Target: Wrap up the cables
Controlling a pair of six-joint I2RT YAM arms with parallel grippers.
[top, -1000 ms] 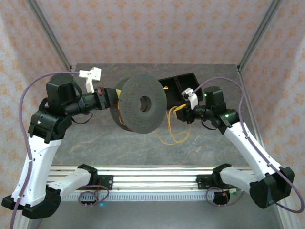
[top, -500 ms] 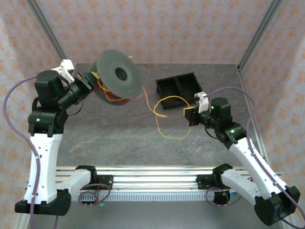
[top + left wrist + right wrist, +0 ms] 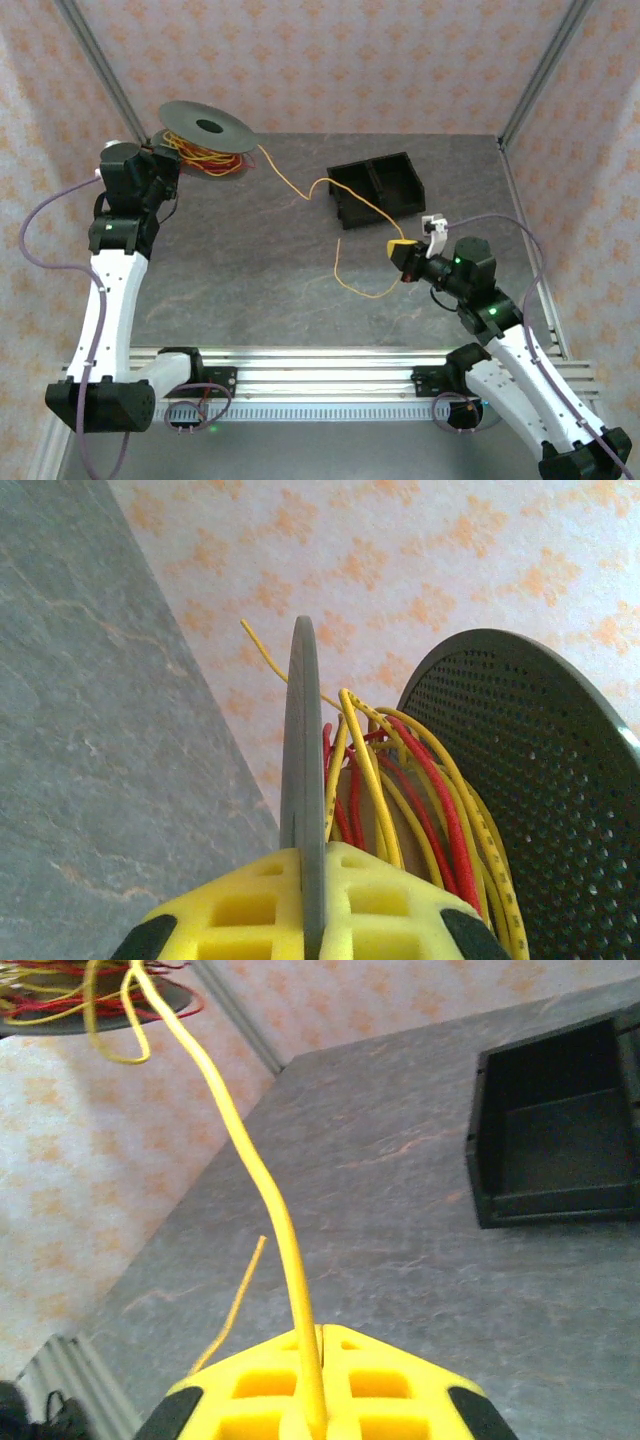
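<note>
The left hand (image 3: 303, 908) pinches the spool (image 3: 208, 124) rim, far left. The cables (image 3: 205, 157) are wound on it. One yellow strand runs to the right hand (image 3: 400, 249), which pinches it; its loop seems to lie on the tabletop (image 3: 250, 270).

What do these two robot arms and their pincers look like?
Both the left arm and right arm have white shells with black joints and bases. A purple-grey cable loops along each. Small green lights glow on the right arm. The left gripper and right gripper have yellow fingers with square pockets.
</note>
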